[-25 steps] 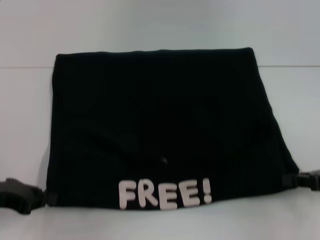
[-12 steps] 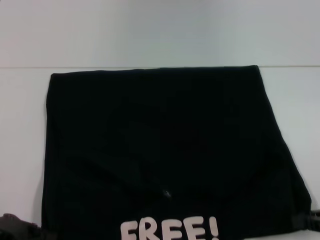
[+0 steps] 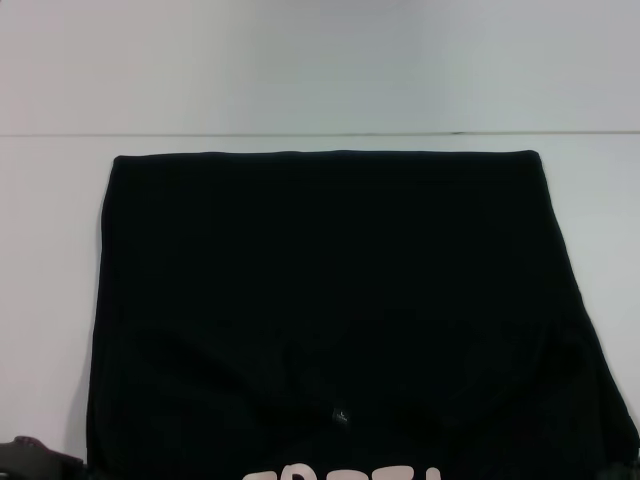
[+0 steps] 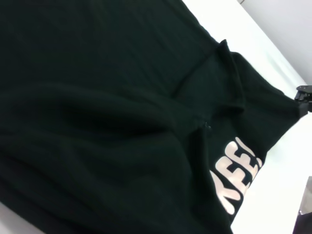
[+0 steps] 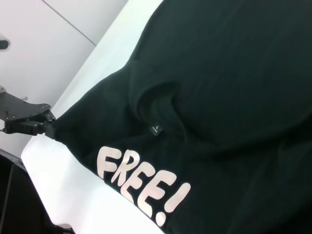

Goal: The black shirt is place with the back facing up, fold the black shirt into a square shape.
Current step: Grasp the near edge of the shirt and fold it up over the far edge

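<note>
At the shirt's near corners, each gripper pinches fabric: the right wrist view shows the left gripper point(image 5: 48, 122) clamped on one corner of the black shirt point(image 3: 330, 310), and the left wrist view catches only the tip of the right gripper point(image 4: 303, 93) at the opposite corner, its jaws unreadable. The head view shows the shirt spread on the white table point(image 3: 320, 70), lettering point(image 5: 141, 184) cropped there but legible from the wrists.

Place: a bare test bench, lab-like, was suggested.
Surface: a plain white table point(image 3: 50, 300) was seen.
Backdrop: a blank pale wall point(image 3: 320, 60) was seen behind it.
Furnishings: only a shirt was laid out.
</note>
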Controlling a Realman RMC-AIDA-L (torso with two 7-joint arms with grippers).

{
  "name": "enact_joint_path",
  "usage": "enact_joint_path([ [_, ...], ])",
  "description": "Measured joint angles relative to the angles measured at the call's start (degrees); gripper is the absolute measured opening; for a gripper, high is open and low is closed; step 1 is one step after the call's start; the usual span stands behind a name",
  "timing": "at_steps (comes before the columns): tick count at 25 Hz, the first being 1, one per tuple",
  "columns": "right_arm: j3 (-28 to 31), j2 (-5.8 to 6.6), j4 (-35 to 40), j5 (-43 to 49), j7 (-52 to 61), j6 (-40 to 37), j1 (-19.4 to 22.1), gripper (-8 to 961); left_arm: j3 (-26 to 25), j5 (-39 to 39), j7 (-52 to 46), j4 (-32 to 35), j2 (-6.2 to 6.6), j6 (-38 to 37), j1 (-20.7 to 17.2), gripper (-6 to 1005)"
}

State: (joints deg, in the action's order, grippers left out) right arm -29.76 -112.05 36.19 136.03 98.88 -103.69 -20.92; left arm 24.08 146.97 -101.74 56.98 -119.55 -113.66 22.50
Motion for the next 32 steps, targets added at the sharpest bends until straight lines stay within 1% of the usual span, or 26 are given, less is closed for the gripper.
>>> enact_joint_path([
  [2,0.6,0.21,0.0,-0.3,0.0,0.1,-0.8,42,-0.2,-0.3,-0.2,-0.3,0.13,0.0,0.6,31],
  [4,2.2,0.36,0.0,-0.4,0.0,0.6,-2.0,42,-1.3,-0.5,-0.6,-1.0,0.54,0.8,2.1,31],
  [6,4.9,0.49,0.0,-0.4,-0.3,1.3,-3.8,42,-3.1,-0.6,-1.3,-2.6,1.45,3.2,4.5,31],
  [8,8.2,0.66,-0.1,-0.5,-0.8,2.8,-5.9,42,-5.0,-0.9,-2.4,-5.3,2.98,7.5,7.6,31],
  [9,9.5,0.74,-0.1,-0.6,-0.9,3.7,-6.9,42,-5.0,-0.9,-2.4,-5.3,2.98,7.5,7.6,31],
  [10,10.3,0.80,-0.2,-0.6,-1.0,4.4,-7.8,42,-5.7,-1.5,-3.7,-8.6,4.51,12.8,10.7,31],
  [11,11.0,0.87,-0.3,-0.6,-1.1,5.6,-8.8,42,-5.8,-1.6,-3.9,-9.4,4.88,14.2,11.5,31],
  [13,11.8,0.96,-0.6,-0.7,-1.1,8.1,-10.9,42,-5.4,-1.8,-4.8,-12.0,5.83,20.1,14.4,32],
  [15,11.8,1.10,-1.2,-0.8,-0.7,11.5,-12.7,43,-4.6,-1.7,-5.8,-13.6,6.26,24.9,16.6,32],
  [18,11.8,1.45,-2.9,-1.6,1.0,17.7,-15.2,43,-2.3,-1.4,-7.8,-15.1,6.46,32.8,19.6,32],
  [21,11.7,1.62,-5.3,-1.9,2.2,24.5,-17.4,43,0.9,-1.4,-10.5,-15.7,6.23,40.4,20.9,32],
  [22,11.7,1.65,-6.3,-1.9,2.3,27.4,-18.3,43,2.7,-1.4,-12.1,-16.1,6.04,44.5,21.3,32],
  [27,10.7,1.72,-11.6,-1.8,2.4,39.7,-22.4,43,7.2,-1.4,-13.6,-19.6,5.89,54.9,23.1,31],
  [29,9.6,1.47,-13.7,-1.9,2.3,45.0,-24.2,43,8.9,-1.4,-13.6,-21.2,5.74,58.4,23.9,31],
  [32,8.4,0.60,-15.0,-1.9,2.2,50.3,-26.1,43,11.5,-1.4,-13.6,-22.2,5.29,63.3,24.8,31],
])
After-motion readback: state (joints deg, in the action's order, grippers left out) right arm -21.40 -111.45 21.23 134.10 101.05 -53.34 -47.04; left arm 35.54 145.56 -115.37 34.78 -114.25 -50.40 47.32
